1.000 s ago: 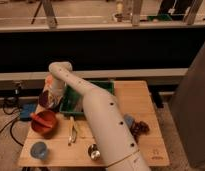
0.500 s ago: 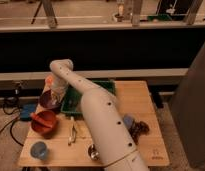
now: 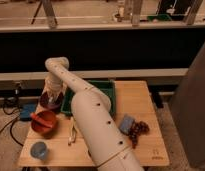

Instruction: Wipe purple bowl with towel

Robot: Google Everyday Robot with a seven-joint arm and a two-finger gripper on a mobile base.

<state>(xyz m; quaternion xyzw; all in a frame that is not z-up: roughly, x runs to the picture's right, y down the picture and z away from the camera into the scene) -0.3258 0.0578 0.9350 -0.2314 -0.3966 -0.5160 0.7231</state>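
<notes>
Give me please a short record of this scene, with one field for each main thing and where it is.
gripper: low at the back left of the table, right at the purple bowl
purple bowl: back left, just behind the orange-red bowl
orange-red bowl: left side, middle
light-blue cup: front left corner
green tray: back centre, partly hidden by the arm
towel: cannot be made out

purple bowl: you see dark, glossy purple-maroon
gripper: pale, at your purple bowl, left rear of the table
arm: white, small dark dots
orange-red bowl: orange-red
cup: light blue
tray: green
table: light wood
</notes>
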